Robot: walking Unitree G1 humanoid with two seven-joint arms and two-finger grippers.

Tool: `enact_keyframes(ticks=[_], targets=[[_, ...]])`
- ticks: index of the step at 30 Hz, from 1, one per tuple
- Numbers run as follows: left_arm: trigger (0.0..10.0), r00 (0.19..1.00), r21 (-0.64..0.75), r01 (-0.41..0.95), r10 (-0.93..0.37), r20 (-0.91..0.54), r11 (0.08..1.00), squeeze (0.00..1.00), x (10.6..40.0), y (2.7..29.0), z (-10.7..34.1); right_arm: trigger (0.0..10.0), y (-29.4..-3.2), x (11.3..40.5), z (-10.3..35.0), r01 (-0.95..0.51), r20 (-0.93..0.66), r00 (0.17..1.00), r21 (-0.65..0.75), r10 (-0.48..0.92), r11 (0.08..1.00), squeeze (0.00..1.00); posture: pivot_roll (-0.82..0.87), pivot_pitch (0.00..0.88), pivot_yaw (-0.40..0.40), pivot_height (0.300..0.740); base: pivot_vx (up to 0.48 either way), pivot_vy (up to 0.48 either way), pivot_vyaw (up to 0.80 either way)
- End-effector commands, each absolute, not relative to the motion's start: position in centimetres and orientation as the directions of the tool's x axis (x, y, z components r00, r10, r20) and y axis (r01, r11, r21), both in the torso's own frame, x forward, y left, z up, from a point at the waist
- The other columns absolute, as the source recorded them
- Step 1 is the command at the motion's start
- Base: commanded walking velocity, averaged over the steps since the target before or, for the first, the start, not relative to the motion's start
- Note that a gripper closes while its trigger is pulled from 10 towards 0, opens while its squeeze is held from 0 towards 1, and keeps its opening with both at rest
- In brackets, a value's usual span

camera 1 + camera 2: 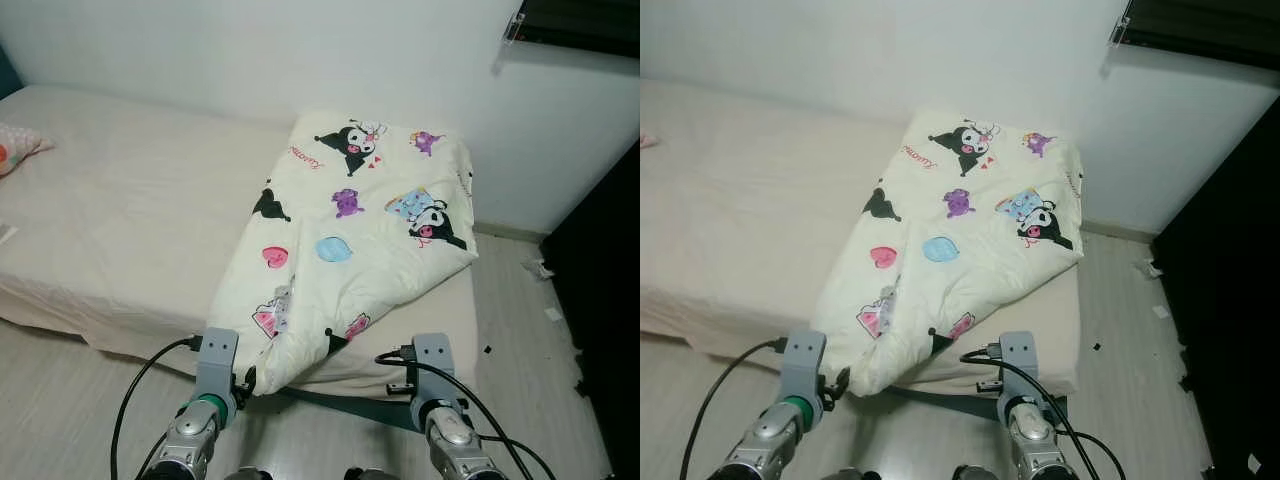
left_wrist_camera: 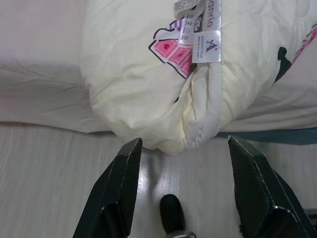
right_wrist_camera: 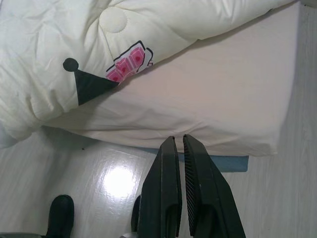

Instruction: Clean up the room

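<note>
Lying on bed point(image 1: 110, 230): cream cartoon-print comforter point(image 1: 350, 240), folded, spread diagonally across the foot end of the mattress, far end near the white wall point(image 1: 300, 50).
Comforter corner: one bunched corner hangs over the mattress's near edge above the pale wood floor point(image 1: 60, 400); white care labels point(image 2: 198, 34) show on it in the left wrist view.
Left gripper point(image 2: 183, 163): fingers spread wide, holding nothing, poised just below the hanging corner, apart from it.
Right gripper point(image 3: 179, 163): fingers pressed together, holding nothing, above the floor, pointed at the mattress's near edge beside the comforter.
Pillow point(image 1: 18, 148): pink-patterned, at the bed's far left edge.
Floor debris: small scraps point(image 1: 540, 268) lie right of the bed near dark furniture point(image 1: 605, 300).
</note>
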State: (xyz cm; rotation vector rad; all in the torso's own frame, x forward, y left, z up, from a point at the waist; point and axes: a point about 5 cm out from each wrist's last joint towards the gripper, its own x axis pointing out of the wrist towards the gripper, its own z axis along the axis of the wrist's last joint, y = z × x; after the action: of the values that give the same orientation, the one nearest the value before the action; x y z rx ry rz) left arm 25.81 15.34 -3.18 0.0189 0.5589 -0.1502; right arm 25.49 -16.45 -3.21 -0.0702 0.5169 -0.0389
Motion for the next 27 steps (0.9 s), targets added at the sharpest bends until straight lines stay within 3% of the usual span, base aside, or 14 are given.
enact_keyframes(ticks=[1, 5, 23, 27], targets=[[10.0, 0.834, -0.012, 0.158, -0.14, -0.534, 0.987, 0.0, 25.5, 15.4, -3.4, 10.0, -16.7, 25.0, -3.6, 0.032, -0.504, 0.861, -0.072, -0.064, 0.997, 0.0, 0.0, 0.045, 0.007, 0.74, 0.0, 0.0, 0.0], [10.0, 0.842, 0.019, 0.204, -0.166, -0.513, 0.979, 0.0, 25.6, 15.1, -3.2, 10.0, -16.7, 24.8, -3.7, 0.031, -0.505, 0.861, -0.074, -0.064, 0.997, 0.0, 0.0, 0.047, 0.007, 0.74, 0.0, 0.0, 0.0], [10.0, 0.861, 0.016, 0.221, -0.188, -0.472, 0.975, 0.0, 26.3, 14.7, -2.4, 10.0, -16.7, 24.7, -3.7, 0.027, -0.502, 0.863, -0.075, -0.062, 0.997, 0.0, 0.0, 0.065, 0.006, 0.74, 0.0, 0.468, 0.0], [10.0, 0.865, 0.031, 0.258, -0.217, -0.452, 0.966, 0.0, 26.3, 14.5, -2.2, 10.0, -16.6, 24.7, -3.7, 0.028, -0.5, 0.864, -0.072, -0.06, 0.997, 0.0, 0.0, 0.07, 0.01, 0.74, 0.0, -0.12, 0.0]])
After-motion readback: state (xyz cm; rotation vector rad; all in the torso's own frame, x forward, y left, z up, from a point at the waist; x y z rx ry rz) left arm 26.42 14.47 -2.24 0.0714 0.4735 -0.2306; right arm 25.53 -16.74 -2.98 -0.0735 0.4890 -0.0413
